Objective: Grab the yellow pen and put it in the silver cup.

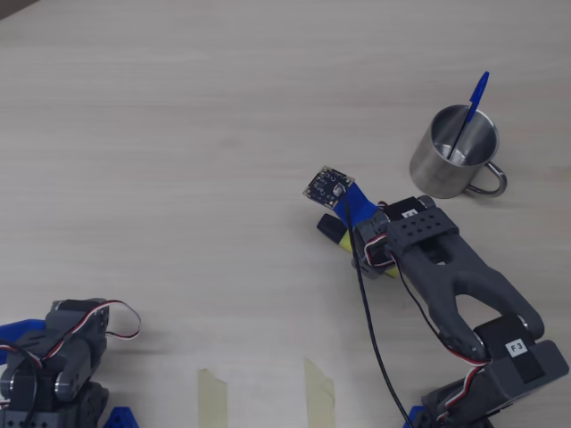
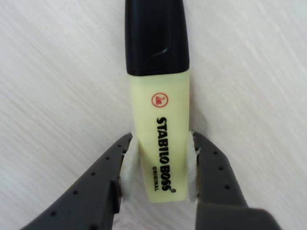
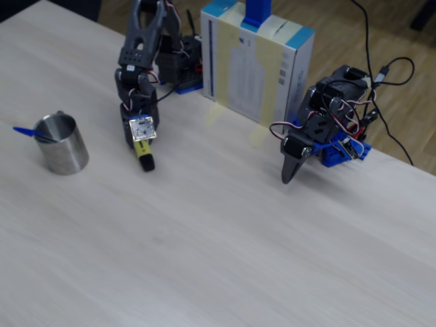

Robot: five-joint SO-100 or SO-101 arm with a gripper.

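In the wrist view the gripper pinches the yellow pen with its white pads against the barrel's lower end, the black cap toward the top of the frame. The pen lies on the table (pale wood grain). Overhead, the silver cup stands at upper right, holding a blue ballpoint.

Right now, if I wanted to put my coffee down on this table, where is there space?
In the overhead view the whole upper-left tabletop is bare. It is crowded on the right, where the silver cup holding a blue pen stands near the gripper closed on the yellow pen. A second arm fills the lower-left corner.
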